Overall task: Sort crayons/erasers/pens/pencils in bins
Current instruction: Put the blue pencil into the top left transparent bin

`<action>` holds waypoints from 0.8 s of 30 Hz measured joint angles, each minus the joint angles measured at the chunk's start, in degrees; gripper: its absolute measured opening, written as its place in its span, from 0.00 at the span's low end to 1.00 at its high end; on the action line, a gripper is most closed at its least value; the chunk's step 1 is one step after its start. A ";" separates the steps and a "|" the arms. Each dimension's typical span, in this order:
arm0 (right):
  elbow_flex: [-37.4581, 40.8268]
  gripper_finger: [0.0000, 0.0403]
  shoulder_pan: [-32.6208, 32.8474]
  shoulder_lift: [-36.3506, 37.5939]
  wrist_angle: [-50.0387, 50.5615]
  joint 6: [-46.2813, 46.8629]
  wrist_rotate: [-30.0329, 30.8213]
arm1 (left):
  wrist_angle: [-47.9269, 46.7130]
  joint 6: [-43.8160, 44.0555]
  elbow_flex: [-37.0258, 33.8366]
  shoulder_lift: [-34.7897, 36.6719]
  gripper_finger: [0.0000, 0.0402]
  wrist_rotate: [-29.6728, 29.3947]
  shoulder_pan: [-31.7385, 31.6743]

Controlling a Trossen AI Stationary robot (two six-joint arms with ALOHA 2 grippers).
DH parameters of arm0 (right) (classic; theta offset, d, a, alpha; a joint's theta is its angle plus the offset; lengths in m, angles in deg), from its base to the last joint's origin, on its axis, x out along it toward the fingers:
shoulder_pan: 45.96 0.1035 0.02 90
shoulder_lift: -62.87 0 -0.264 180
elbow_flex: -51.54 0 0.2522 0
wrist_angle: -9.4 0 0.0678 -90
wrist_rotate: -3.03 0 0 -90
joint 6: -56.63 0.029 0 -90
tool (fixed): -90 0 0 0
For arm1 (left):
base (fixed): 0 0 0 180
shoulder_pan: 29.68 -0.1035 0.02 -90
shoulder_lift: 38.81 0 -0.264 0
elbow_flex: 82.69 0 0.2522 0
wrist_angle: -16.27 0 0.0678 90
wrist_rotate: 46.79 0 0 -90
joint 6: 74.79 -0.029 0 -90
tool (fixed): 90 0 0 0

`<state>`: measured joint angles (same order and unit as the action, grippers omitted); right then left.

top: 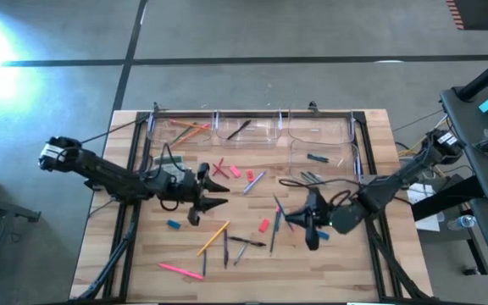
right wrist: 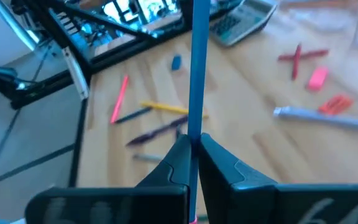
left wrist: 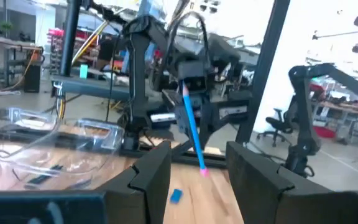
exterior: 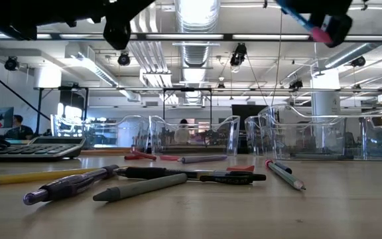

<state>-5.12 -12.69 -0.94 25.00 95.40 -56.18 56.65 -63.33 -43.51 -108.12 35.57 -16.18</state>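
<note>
Blue pencil [right wrist: 197, 68] in raised R tool [right wrist: 193, 149]

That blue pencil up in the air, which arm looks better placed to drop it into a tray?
The right arm, probably. Its gripper is already shut on the blue pencil, lifted off the table near the bins. The left gripper is open and empty.

The left arm reaches in from the left over the worktop's middle, its gripper [top: 214, 193] partly spread and holding nothing. The right arm bends in from the right, its gripper [top: 299, 219] clamped on a blue pencil [right wrist: 197, 68], raised above the worktop.
</note>
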 joint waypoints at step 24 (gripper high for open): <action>-0.04 0.02 -7.52 -13.95 -21.15 -12.40 -2.29 | -1.26 0.19 15.02 -18.87 0.62 2.84 -0.42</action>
<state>-5.16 -20.21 -14.89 3.85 83.00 -58.47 55.39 -63.14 -28.48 -126.99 38.41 -16.60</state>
